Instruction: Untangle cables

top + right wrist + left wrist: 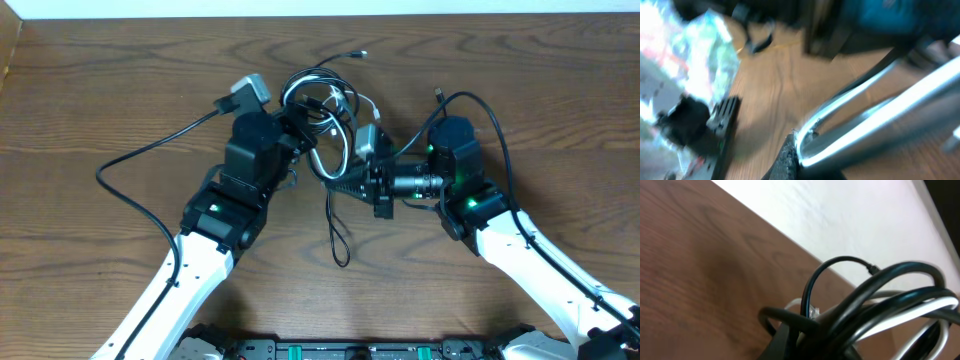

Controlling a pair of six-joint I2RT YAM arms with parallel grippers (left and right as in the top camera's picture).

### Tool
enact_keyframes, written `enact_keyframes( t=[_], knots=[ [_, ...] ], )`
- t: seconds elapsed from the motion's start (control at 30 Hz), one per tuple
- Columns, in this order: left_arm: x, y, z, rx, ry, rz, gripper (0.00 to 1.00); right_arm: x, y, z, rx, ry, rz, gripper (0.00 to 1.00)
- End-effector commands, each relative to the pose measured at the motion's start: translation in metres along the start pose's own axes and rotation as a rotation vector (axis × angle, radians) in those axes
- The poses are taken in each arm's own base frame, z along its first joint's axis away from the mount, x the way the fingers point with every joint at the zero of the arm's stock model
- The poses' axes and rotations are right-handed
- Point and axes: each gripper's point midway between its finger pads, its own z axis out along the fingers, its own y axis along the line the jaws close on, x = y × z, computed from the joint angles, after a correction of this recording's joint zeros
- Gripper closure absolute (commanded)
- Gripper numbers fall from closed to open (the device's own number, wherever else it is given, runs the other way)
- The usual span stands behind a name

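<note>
The cables [325, 105] are held up in a tangled bundle of black loops and one white cord over the middle of the wooden table. My left gripper [298, 125] reaches into the bundle from the left. In the left wrist view it [805, 342] is shut on thick black cables [875, 292], with the white cable [922, 307] running beside them. My right gripper [338, 178] comes in from the right, below the bundle. The right wrist view is blurred but shows it [795, 160] shut on a bend of the white cable [880, 117]. One black loop [338, 240] trails toward the front.
The left arm's own black cable [130, 165] sweeps out over the table's left side. The right arm's cable [485, 105] arches over its wrist. A small plug end [358, 54] sticks out behind the bundle. The table's far edge [300, 14] meets a white wall.
</note>
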Motion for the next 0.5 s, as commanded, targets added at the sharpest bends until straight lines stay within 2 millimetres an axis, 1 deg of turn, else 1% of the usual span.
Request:
enact_keyframes(
  t=[0.0, 0.1, 0.2, 0.33, 0.47],
  knots=[
    [-0.035, 0.007, -0.003, -0.031, -0.129, -0.140, 0.92, 0.009, 0.039, 0.004, -0.199, -0.004, -0.170, 0.99],
    [-0.034, 0.007, -0.003, -0.027, -0.129, -0.196, 0.93, 0.015, 0.042, 0.005, -0.212, 0.006, -0.233, 0.99],
    [-0.035, 0.007, -0.003, -0.026, -0.130, -0.203, 0.93, 0.017, 0.041, 0.006, -0.206, 0.010, -0.247, 0.99],
    [-0.034, 0.007, -0.003, -0.027, -0.130, -0.199, 0.92, 0.019, 0.030, 0.007, -0.140, 0.034, -0.248, 0.99],
    [-0.034, 0.007, -0.003, -0.033, -0.128, -0.109, 0.93, 0.018, 0.015, 0.008, -0.058, 0.050, -0.191, 0.98]
  ],
)
